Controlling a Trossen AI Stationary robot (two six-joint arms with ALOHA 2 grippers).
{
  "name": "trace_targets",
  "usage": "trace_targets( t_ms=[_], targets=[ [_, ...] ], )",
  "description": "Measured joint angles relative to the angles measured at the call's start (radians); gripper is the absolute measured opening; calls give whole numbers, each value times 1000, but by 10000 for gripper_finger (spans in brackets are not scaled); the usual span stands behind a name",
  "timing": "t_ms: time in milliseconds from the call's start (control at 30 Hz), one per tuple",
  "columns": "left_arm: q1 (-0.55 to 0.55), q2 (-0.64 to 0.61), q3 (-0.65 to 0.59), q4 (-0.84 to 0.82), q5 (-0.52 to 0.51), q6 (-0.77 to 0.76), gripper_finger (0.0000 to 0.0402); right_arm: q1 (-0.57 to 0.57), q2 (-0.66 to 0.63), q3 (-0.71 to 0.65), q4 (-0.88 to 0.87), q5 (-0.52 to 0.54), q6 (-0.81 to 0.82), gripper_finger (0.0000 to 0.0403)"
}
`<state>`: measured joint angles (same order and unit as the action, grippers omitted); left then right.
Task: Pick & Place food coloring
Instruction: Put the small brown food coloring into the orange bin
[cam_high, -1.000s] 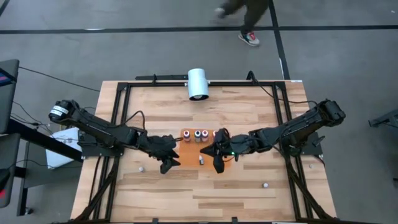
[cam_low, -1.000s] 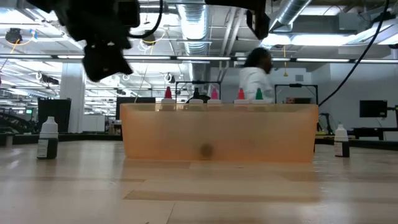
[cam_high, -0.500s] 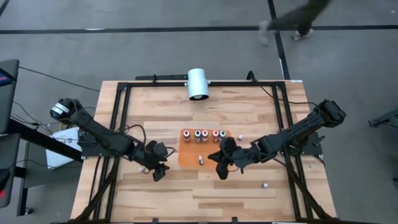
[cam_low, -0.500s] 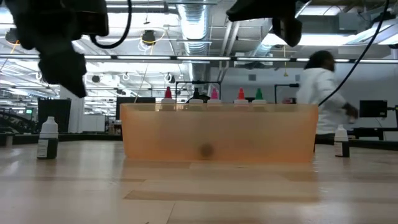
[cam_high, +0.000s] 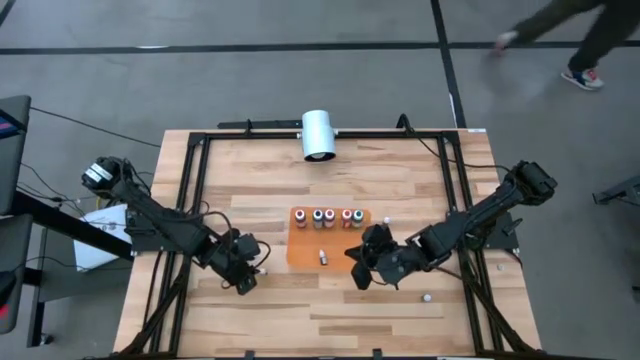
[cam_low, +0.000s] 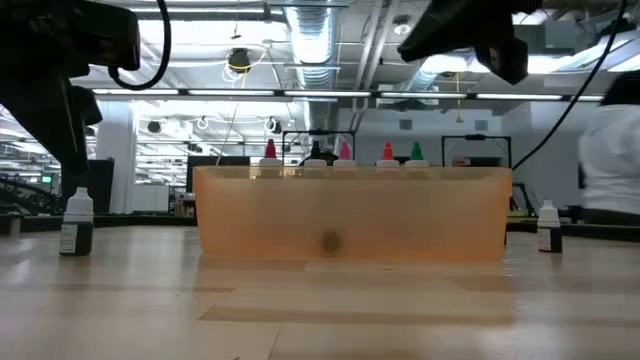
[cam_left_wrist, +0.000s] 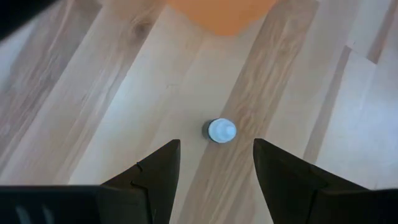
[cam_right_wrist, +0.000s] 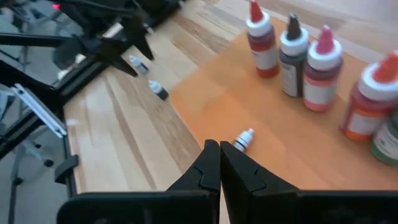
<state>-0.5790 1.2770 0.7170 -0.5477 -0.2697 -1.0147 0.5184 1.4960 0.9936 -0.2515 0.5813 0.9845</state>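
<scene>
Left wrist view: parted, empty left claw (cam_left_wrist: 214, 163) over round-capped bottle (cam_left_wrist: 221, 130); right claw (cam_right_wrist: 219, 163) pinched closed, empty.

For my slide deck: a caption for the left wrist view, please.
Open left gripper hovers over a white-capped food coloring bottle standing on the wooden table, near the orange mat.

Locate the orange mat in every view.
High view: orange mat, centre of the picture.
Low view: the mat is a wide orange band mid-picture.
Left wrist view: orange patch at the upper edge.
Right wrist view: fills the right half.
Shared landmark: food coloring bottles standing on it.
</scene>
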Motion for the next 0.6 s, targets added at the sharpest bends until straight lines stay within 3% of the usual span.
trace_targets(
  t_ms=[333, 600],
  targets=[
    [-25, -16, 0, -45, -81, 9, 194, -3, -13, 0, -192, 31, 137, 0],
    [2, -149, 0, -124, -183, 94, 194, -2, -102, 0, -310, 73, 151, 0]
  ],
)
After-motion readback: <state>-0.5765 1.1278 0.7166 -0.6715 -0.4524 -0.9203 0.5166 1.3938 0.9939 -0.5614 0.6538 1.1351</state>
